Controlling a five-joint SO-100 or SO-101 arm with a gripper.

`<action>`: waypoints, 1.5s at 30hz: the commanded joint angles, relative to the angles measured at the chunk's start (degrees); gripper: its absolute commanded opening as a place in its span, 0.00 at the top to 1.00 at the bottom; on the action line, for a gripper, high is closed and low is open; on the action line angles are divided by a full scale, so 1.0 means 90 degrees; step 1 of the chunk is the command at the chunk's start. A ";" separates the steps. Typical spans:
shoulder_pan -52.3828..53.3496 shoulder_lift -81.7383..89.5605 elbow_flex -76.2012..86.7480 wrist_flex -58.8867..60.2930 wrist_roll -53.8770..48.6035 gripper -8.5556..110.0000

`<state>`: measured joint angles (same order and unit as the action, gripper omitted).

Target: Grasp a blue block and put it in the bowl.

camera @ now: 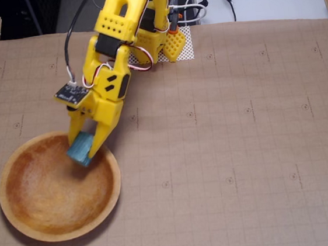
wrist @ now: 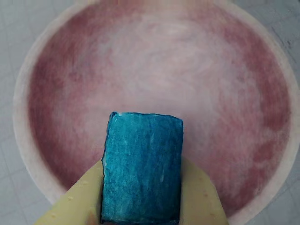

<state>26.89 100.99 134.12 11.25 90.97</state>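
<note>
One small teal-blue rectangular block [camera: 80, 149] is clamped between the two yellow jaws of the single gripper [camera: 85, 150]. It hangs above the inner edge of one wide, shallow wooden bowl [camera: 21, 217], which rests on the brown gridded bench [camera: 243, 150].

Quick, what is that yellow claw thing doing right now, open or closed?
Tool: closed on the blue block, held between its two yellow fingers over the bowl.
</note>
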 commanded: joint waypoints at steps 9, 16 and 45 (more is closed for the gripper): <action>-0.0264 -0.1328 -0.1836 -0.0381 -0.0039 0.95; -0.0313 -0.2266 -0.2412 -0.0469 0.0176 0.95; -0.0039 -0.3496 -0.3672 -0.0400 0.0234 0.72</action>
<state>26.46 67.85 104.41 8.35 92.72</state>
